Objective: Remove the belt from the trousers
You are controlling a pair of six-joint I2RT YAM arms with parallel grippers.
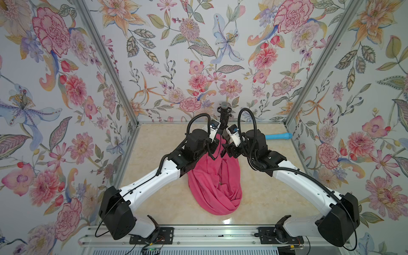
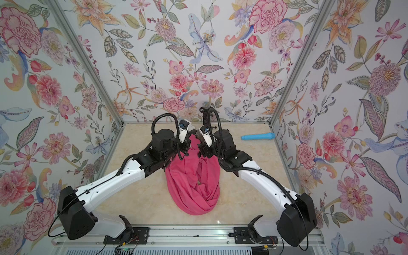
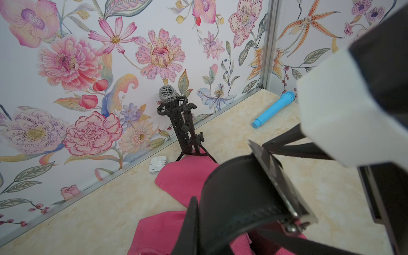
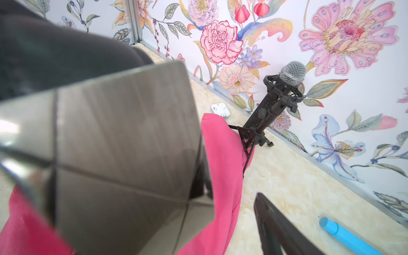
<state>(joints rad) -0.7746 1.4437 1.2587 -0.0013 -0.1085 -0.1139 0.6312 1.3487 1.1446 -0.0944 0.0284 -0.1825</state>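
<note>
The left gripper (image 3: 227, 215) clenched the belt (image 3: 238, 194) near its buckle, above the trousers (image 1: 215, 183) heaped mid-table. The right gripper (image 3: 268, 147) stood parted beside it, empty. A steady pull along the waistband would likely avoid snagging the loops.

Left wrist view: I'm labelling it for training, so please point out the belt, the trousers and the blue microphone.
belt (image 3: 234, 198), left wrist view, on the curved black strap.
trousers (image 3: 183, 176), left wrist view, on the pink fold.
blue microphone (image 3: 273, 110), left wrist view, middle of the handle.
</note>
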